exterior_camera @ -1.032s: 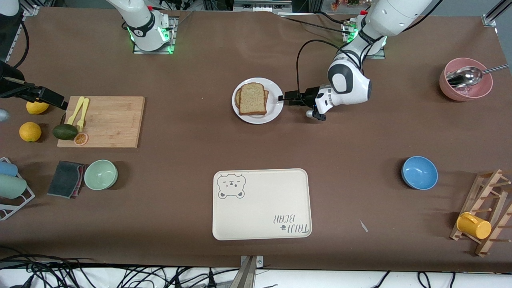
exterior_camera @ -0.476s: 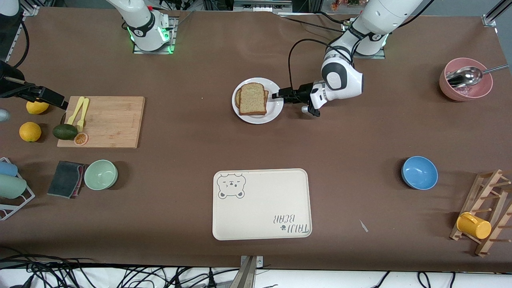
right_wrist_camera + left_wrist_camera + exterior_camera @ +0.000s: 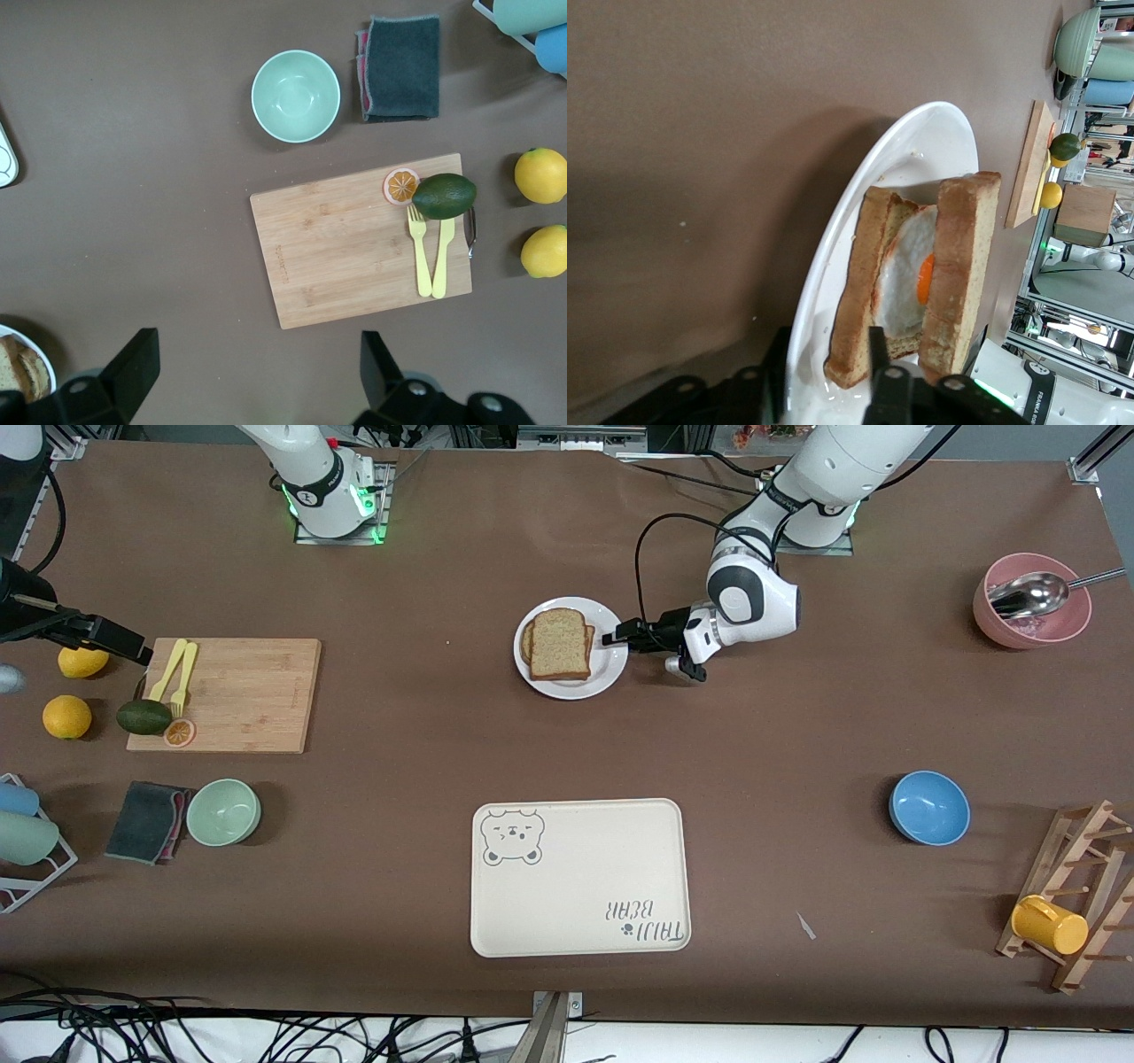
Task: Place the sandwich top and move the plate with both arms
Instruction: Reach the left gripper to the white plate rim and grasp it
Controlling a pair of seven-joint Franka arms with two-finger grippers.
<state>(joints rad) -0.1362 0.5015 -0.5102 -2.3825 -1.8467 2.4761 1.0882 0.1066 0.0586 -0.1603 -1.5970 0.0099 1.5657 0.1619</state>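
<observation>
On the brown-covered table (image 3: 407,779), the round glossy white plate (image 3: 609,666) is sitting toward the base edge with the speckled tan bread slice (image 3: 560,643) already topping the egg. The left gripper (image 3: 620,638) is closing over the plate's rim (image 3: 833,266), grip unconfirmed; it should bite squarely. The right gripper (image 3: 252,372), jaws apart, is waiting high over the bamboo cutting board (image 3: 359,239) and must take the rim's free side before both lift.

The left gripper (image 3: 611,638) has moved onto the plate (image 3: 611,662) rim, jaws narrowing.

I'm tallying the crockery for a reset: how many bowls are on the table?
3. A green bowl beside the grey cloth; a blue bowl near the wooden rack; a pink bowl holding a metal ladle. None seems hidden.
</observation>
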